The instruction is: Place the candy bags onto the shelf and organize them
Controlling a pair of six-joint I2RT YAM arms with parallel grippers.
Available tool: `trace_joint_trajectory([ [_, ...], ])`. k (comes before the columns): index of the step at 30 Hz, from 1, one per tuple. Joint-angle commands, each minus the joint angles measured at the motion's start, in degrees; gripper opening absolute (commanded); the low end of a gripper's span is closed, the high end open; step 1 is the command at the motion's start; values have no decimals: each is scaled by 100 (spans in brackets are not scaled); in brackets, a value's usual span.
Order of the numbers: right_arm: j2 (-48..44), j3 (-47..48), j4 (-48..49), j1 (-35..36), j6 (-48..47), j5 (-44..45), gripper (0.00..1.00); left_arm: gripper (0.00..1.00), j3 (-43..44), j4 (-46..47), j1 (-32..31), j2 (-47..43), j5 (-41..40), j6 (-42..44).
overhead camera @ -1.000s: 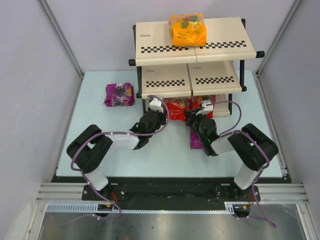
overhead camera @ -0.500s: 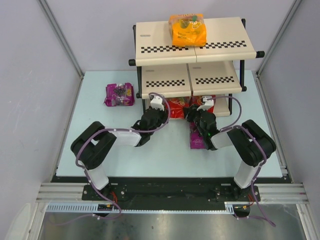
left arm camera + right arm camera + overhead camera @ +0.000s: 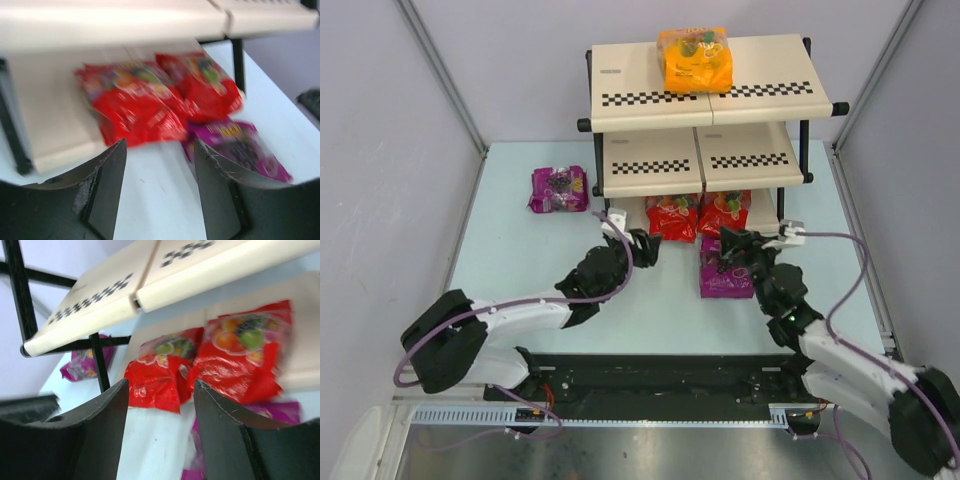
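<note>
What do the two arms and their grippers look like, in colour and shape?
The left arm and right arm have black joints, white links and a looping purple cable each. The left gripper and right gripper have broad black fingers.

Shelf (image 3: 630, 85): three stepped cream boards, checkered fronts, black frame.
Orange bag (image 3: 696, 60): flat, top board.
Red bag one (image 3: 672, 217), red bag two (image 3: 724, 212): side by side, bottom board.
Purple bag one (image 3: 560, 189): table, left of Shelf.
Purple bag two (image 3: 725, 275): table, just before Red bag two.
</note>
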Motion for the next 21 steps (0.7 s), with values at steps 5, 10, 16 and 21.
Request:
trace_joint_trajectory([
  [5, -3035, -810, -3714, 98, 1400, 1087, 61, 59, 273, 48, -1381, 1279, -268, -918],
  [10, -3529, -917, -4831, 90, 2014, 1113, 62, 59, 783, 330, -1567, 2143, -57, -1305],
  [16, -3310, -882, -5350, 107, 2498, 1218, 62, 58, 1117, 366, -1699, 2372, -48, -1331],
  [21, -2941, -882, -5167, 90, 2639, 1122, 62, 59, 1284, 374, -1735, 2425, -5, -1367],
])
